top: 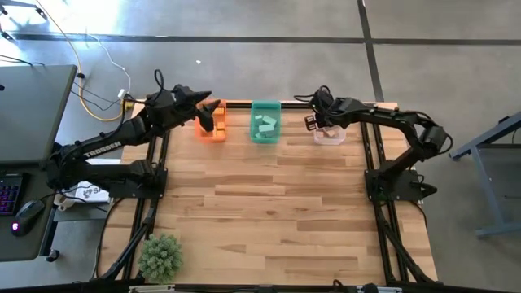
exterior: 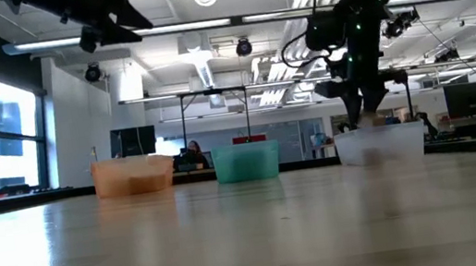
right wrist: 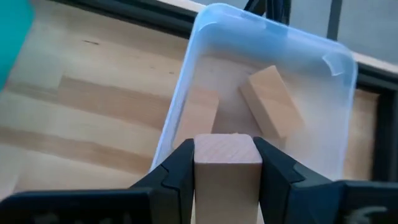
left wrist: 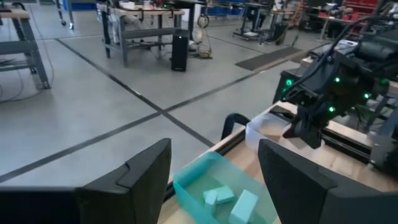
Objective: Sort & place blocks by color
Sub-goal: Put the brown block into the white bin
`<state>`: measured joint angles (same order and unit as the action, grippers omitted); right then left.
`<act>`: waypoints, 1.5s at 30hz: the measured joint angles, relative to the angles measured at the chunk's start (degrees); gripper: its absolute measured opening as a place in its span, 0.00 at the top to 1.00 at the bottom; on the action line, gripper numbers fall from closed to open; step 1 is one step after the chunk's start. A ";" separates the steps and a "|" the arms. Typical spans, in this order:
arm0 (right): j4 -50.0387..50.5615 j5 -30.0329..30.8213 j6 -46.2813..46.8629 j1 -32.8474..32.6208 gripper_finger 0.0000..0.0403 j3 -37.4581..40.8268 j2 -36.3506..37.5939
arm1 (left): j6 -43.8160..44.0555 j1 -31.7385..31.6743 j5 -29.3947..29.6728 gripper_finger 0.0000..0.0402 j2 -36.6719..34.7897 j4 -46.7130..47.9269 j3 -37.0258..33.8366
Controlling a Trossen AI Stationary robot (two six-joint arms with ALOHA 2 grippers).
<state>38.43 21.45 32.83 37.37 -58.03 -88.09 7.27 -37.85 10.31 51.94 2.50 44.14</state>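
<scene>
Three bins stand in a row at the table's far edge: an orange bin (top: 213, 132), a green bin (top: 264, 122) and a clear bin (top: 330, 134). My right gripper (right wrist: 227, 152) hangs over the clear bin's near-left rim, shut on a tan wood block (right wrist: 227, 163). Two more tan blocks (right wrist: 272, 102) lie on the clear bin's floor. My left gripper (top: 213, 115) hovers open above the orange bin and holds nothing. Teal blocks (left wrist: 225, 198) lie in the green bin (left wrist: 186, 180). Orange blocks show dimly through the orange bin's wall (exterior: 134, 177). My right gripper pinches the tan block between its two fingers (right wrist: 177, 168), one on each of two opposite side faces (right wrist: 205, 163). The fingers come from above, slanting down. The block is lifted clear, above the clear bin's rim (right wrist: 180, 93).
A small green plant (top: 159, 255) stands at the table's near left corner. The wide wooden tabletop (top: 269, 212) lies between the bins and the near edge. A desk with a keyboard and mouse (top: 28, 213) sits left of the table. A person (exterior: 192, 153) sits far behind.
</scene>
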 joint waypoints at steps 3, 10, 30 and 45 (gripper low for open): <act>-2.13 -0.53 0.32 1.58 0.74 2.26 0.00 | 0.00 -0.91 0.02 0.43 0.00 0.00 0.00; -3.58 -3.40 -0.48 5.74 0.74 3.95 0.02 | 0.04 -1.96 0.04 0.43 0.00 0.00 0.00; -6.09 -14.11 -1.82 10.86 0.66 3.95 0.02 | 3.08 -1.81 -9.66 0.43 -8.20 2.92 0.00; -6.07 -20.01 -1.42 10.87 0.64 3.93 0.02 | 4.72 0.42 -15.94 0.43 -14.09 10.40 0.00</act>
<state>32.37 1.44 31.40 48.25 -54.10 -88.07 11.99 -37.43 -5.64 37.85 12.90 44.14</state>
